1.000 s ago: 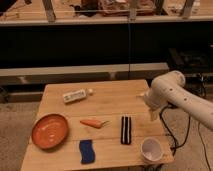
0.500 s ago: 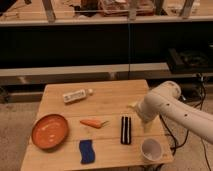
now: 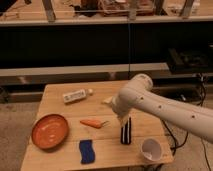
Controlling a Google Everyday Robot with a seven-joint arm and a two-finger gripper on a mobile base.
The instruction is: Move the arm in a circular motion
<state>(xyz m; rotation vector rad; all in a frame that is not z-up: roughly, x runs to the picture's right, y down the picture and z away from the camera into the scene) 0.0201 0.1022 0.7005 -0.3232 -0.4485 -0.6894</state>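
Gripper (image 3: 121,121) sits at the tapering pale end of the arm (image 3: 165,107), over the middle of the wooden table (image 3: 105,152); I cannot tell its state. The arm itself enters from the right edge of view, elbow joint bulging above and just right of the gripper, forearm sloping down to it. Directly below the gripper stands a dark striped block (image 3: 126,132), seemingly beneath the tip, height gap and contact uncertain; a carrot (image 3: 93,123) lies just to its left; an orange plate (image 3: 50,131) well beyond that; a blue sponge (image 3: 87,151) down-left; a white cup (image 3: 150,149) down-right; a white tube (image 3: 76,95) up-left. My reading: mid-sweep of the circle, arm at the near part of the loop. Next move calls for continuing the arc while avoiding the block, keeping the radius steady; main risk is toppling the block or cup.
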